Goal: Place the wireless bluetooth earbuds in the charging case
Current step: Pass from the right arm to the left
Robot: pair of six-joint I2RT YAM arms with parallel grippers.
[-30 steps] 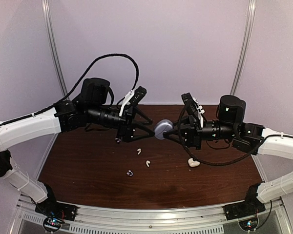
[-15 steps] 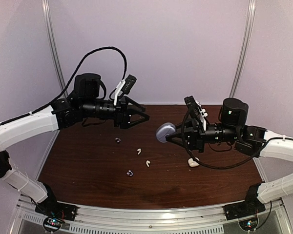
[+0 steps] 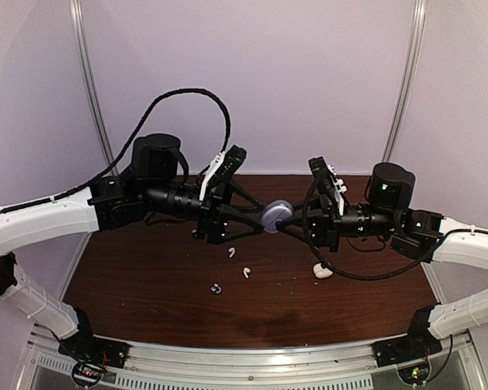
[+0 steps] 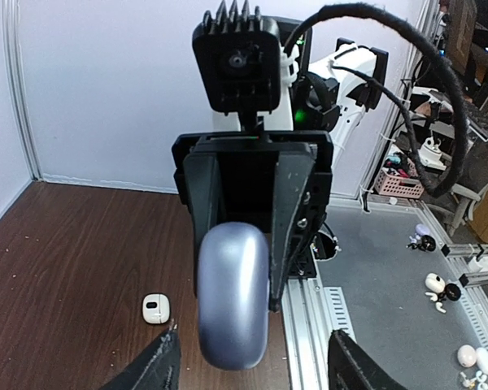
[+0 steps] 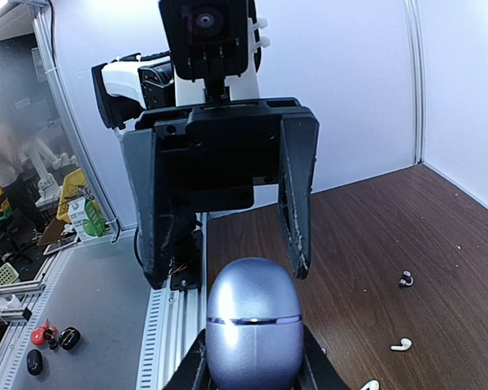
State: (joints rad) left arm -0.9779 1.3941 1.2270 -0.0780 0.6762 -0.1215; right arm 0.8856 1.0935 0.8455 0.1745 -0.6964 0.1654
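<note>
You are bringing the left gripper back in. Half a second ago it was lifted up and away from the meeting point. Now it is reaching in level again, fingers spread, with the purple case sitting between the tips. I cannot make out any contact with the case. The right gripper is pinching the other end of the case and holding it in the air. Over that half second it has been keeping the case nearly still.

The right wrist view is showing the case's seam shut. My guess is that you are lining up to open the lid, since nothing can go in until then.

No earbud is being held. One purple earbud is lying under the left fingers. Two white earbuds are lying below the tips, and a second purple earbud is lying nearer the bases. A white case is resting beneath the right gripper.

The table is showing dark brown wood. Pale walls are closing in the back and sides, and a metal rail is running along the near edge.
</note>
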